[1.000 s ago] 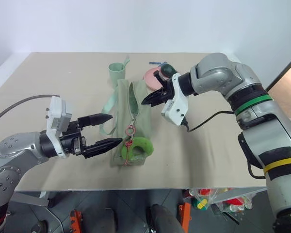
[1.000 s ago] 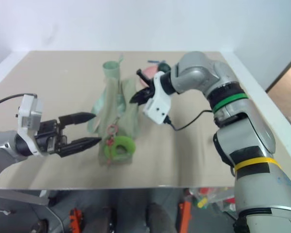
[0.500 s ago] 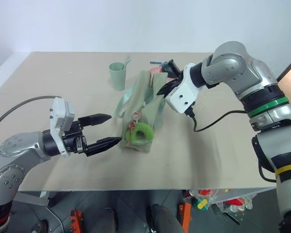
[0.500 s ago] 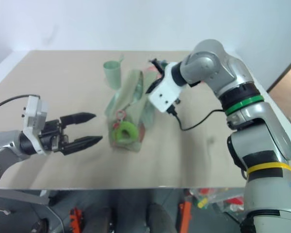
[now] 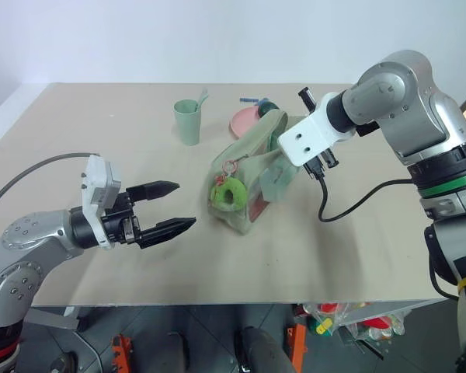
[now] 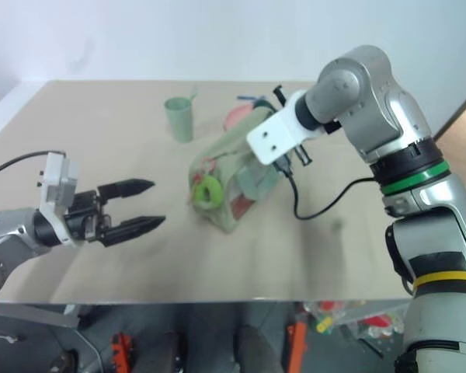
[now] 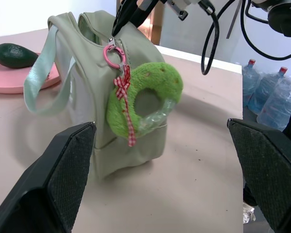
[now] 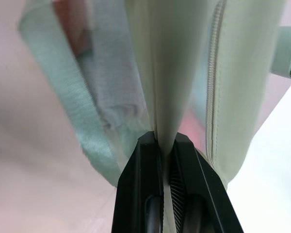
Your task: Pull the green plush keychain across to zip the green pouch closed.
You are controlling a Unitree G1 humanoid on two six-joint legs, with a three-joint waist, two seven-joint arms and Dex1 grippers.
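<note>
Pouch (image 5: 252, 167) shifted rightward (right hand (image 8: 165, 141) pinching)

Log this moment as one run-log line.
right gripper: shut on green pouch | left gripper: open, apart | green plush keychain: hanging, ungrasped

1. The two head views look forward and down from above the near edge of the table (image 5: 349, 256), taking in both arms and the far wall.
2. They share nearly the whole scene, each slightly offset sideways from the other.
3. The left wrist view sits low near the tabletop and looks level along its own fingers (image 7: 58, 179) toward the green pouch (image 7: 87, 97) from close by, facing right.
4. The right wrist view is pressed very close against the pouch fabric, looking down along its own fingers (image 8: 136, 194).
</note>
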